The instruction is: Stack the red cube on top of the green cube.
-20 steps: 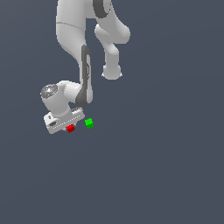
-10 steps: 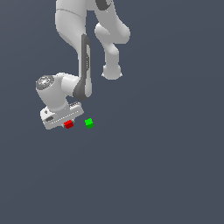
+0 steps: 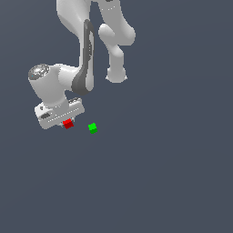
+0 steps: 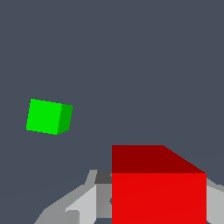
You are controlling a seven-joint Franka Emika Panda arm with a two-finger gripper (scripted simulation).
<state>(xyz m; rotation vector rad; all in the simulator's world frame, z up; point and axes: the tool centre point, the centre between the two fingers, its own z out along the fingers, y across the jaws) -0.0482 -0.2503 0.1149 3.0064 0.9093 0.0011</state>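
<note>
The red cube [image 3: 68, 123] sits between the fingers of my gripper [image 3: 66, 121], which is shut on it, just under the white hand. In the wrist view the red cube [image 4: 158, 188] fills the near foreground, with a grey finger [image 4: 83, 202] showing beside it. The green cube [image 3: 93, 128] rests on the dark floor a short way toward the exterior view's right of the held cube, apart from it. The wrist view shows the green cube [image 4: 48, 116] off to the side, farther away and untouched.
The white arm [image 3: 84, 54] bends down from the upper part of the exterior view, with its base link [image 3: 116, 68] behind the cubes. A plain dark grey floor [image 3: 159, 173] lies all around.
The gripper has risen with the red cube in it, shifting slightly toward the exterior view's left. The green cube has stayed where it was.
</note>
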